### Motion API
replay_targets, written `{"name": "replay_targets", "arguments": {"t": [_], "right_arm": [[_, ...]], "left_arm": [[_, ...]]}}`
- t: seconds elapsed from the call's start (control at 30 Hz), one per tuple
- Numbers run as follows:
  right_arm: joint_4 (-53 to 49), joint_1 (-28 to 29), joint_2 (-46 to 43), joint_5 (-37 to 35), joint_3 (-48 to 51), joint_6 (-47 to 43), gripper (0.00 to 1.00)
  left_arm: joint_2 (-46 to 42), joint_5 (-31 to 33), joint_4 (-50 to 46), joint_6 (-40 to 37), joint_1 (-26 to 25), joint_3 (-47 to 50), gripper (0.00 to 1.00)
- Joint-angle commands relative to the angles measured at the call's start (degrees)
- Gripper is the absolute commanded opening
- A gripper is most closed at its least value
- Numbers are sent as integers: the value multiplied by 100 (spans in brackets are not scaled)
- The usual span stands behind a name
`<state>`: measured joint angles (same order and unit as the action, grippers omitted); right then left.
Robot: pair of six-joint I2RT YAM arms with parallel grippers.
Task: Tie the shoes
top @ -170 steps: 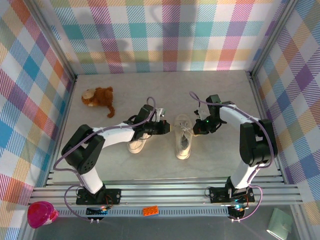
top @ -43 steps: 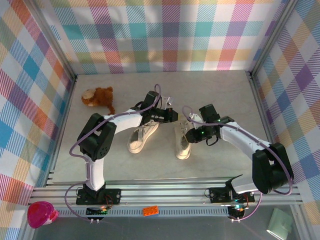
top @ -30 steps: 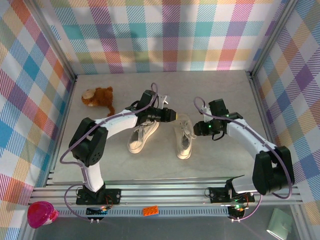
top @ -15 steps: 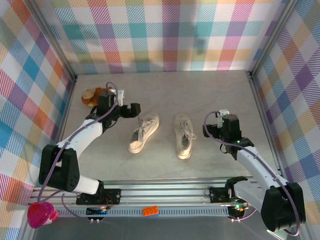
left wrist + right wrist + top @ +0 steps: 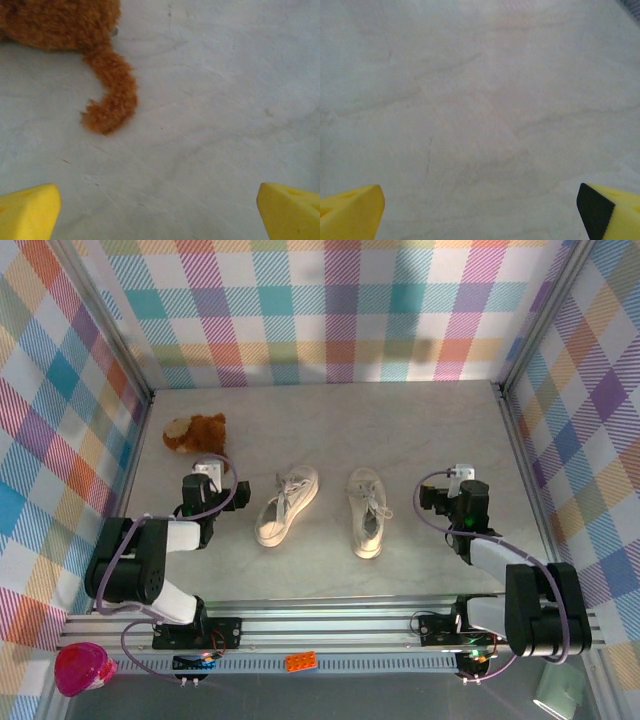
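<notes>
Bench (image 5: 330,430): pale grey, marble-look top with faint veins; the wrist views show fine scratches and hairline marks. Pastel plaid cloth walls (image 5: 330,310) close it in at the back and both sides. Aluminium rails (image 5: 330,625) run along the near edge, with an orange block (image 5: 300,661) and a pink object (image 5: 85,668) down by them.

Shoes lie mid-bench, side by side but apart. The left shoe (image 5: 285,505) is angled, its toe toward the far-right. The right shoe (image 5: 366,512) lies nearly straight, toe toward the back wall. White laces are bunched on top; knot state not readable.

Brown plush toy (image 5: 195,432) lies at the far-left of the bench.

Left end effector (image 5: 160,212): fingers spread wide, nothing between them, over bare bench just short of the toy's tail. Right end effector (image 5: 480,212): also spread wide and empty, over bare bench, well right of the shoes.
</notes>
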<state>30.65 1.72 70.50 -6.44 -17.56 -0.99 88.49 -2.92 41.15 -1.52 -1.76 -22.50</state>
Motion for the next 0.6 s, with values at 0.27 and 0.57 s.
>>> {"name": "replay_targets", "arguments": {"t": [0.27, 0.57], "right_arm": [[2373, -105, 1723, 1117, -199, -44, 99], [1452, -194, 1717, 907, -696, 161, 99]], "left_arm": [[201, -275, 809, -125, 70, -105, 100], [195, -227, 794, -136, 52, -105, 100]]}}
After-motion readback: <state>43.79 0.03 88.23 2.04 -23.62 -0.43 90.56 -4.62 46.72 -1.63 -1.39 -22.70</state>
